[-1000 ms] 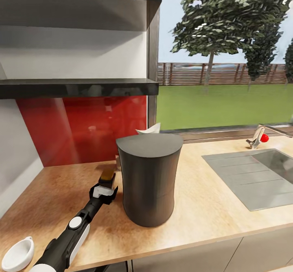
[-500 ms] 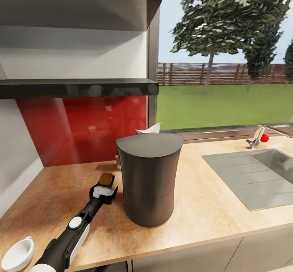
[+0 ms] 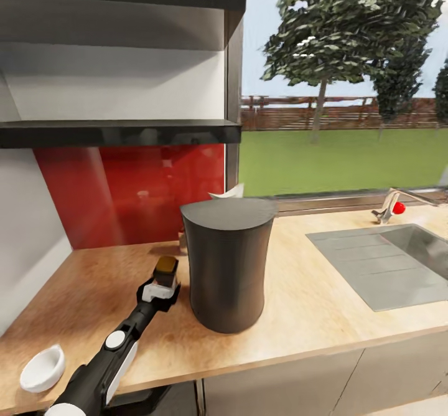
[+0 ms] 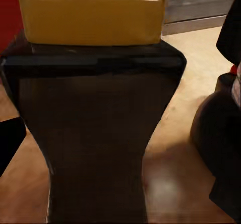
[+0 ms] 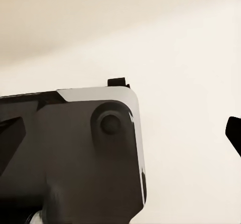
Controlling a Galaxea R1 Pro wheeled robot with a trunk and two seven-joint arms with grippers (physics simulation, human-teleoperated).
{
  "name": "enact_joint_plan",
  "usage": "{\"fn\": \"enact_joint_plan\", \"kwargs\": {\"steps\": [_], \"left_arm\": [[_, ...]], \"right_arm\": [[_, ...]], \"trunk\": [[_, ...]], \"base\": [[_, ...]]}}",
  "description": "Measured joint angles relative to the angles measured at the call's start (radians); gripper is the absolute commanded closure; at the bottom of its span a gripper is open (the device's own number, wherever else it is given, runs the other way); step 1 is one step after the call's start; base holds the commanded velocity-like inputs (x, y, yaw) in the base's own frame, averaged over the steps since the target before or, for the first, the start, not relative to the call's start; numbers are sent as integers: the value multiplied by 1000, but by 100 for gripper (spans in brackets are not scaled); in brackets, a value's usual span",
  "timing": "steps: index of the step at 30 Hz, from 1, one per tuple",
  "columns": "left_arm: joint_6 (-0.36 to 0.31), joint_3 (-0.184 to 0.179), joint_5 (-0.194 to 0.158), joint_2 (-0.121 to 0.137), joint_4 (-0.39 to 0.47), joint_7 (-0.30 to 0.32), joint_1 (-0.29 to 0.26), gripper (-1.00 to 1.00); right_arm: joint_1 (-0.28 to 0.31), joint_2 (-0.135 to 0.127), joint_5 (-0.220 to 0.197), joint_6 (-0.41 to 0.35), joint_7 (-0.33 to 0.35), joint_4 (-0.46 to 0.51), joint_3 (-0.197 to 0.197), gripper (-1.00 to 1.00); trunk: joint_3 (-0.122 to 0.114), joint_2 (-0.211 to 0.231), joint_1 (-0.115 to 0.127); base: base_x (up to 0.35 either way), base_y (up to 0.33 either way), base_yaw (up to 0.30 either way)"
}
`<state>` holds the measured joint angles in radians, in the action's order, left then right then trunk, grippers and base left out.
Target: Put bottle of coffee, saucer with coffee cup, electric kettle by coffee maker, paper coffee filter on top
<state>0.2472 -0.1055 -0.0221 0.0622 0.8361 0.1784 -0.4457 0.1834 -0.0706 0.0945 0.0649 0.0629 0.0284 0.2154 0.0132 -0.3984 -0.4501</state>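
Between your left gripper's (image 3: 163,285) open fingers sits the bottle (image 3: 166,271), released, its amber top poking up above the jaws. From the left wrist camera you see the dark body (image 4: 100,133) close up, with the counter (image 4: 170,143) beneath it, so it looks low, with its base touching the wood. It stands just beside the coffee maker (image 3: 228,260), on that machine's left, on the counter (image 3: 93,291).

A scrap of white filter (image 3: 228,193) peeks up behind the maker's flat top; whether it rests on the lid or lies behind it is not clear. The cup (image 3: 42,369) sits near the counter's front edge, well apart from the maker. The shelf (image 3: 118,133) above is bare where it shows.

Your right gripper cannot be judged; its wrist camera gives you a dark housing (image 5: 70,153) against a pale surface.

You are on the bottle step, near its end. Next, keep clear of the maker's side and draw straight back so you don't tip it.
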Motion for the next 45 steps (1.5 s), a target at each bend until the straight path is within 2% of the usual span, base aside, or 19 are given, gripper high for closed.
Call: {"fn": "enact_joint_plan", "kwargs": {"steps": [17, 21, 22, 26, 30, 35, 39, 41, 45], "left_arm": [[2, -1, 0, 1, 11, 1, 1, -100], [-7, -3, 0, 8, 110, 8, 3, -100], [-17, -2, 0, 12, 215, 10, 38, -100], [-19, -2, 2, 14, 295, 11, 96, -100], [-19, -4, 5, 15, 317, 12, 137, -100], [-11, -3, 1, 16, 321, 13, 207, -100], [3, -1, 2, 18, 372, 15, 322, -100], [37, -1, 3, 18, 445, 15, 417, -100], [62, -1, 3, 19, 488, 14, 490, -100]], "right_arm": [[0, 0, 0, 1, -1, 1, 0, -100], [0, 0, 0, 1, -1, 2, 0, -100], [0, 0, -2, 3, -3, 3, 1, -100], [0, 1, -4, 20, -2, 5, 3, -100], [0, 2, -4, 61, -3, 5, 4, -100], [0, 5, -4, 65, -3, 5, 4, -100], [0, 9, -4, 66, -3, 5, 2, -100], [0, 11, -4, 67, -2, 5, 1, -100], [0, 11, -4, 67, -2, 5, 1, -100]], "trunk": [[0, 0, 0], [0, 0, 0], [0, -1, 1], [0, 0, 1], [0, 0, 1], [0, 0, 1], [0, 0, 1], [0, 0, 1], [0, 0, 1]], "base": [[-328, 0, 0], [-103, 0, 0], [-9, 0, 0], [-3, 0, 0], [0, 0, 0], [0, 0, 0], [0, 0, 0], [0, 0, 0], [0, 0, 0]]}}
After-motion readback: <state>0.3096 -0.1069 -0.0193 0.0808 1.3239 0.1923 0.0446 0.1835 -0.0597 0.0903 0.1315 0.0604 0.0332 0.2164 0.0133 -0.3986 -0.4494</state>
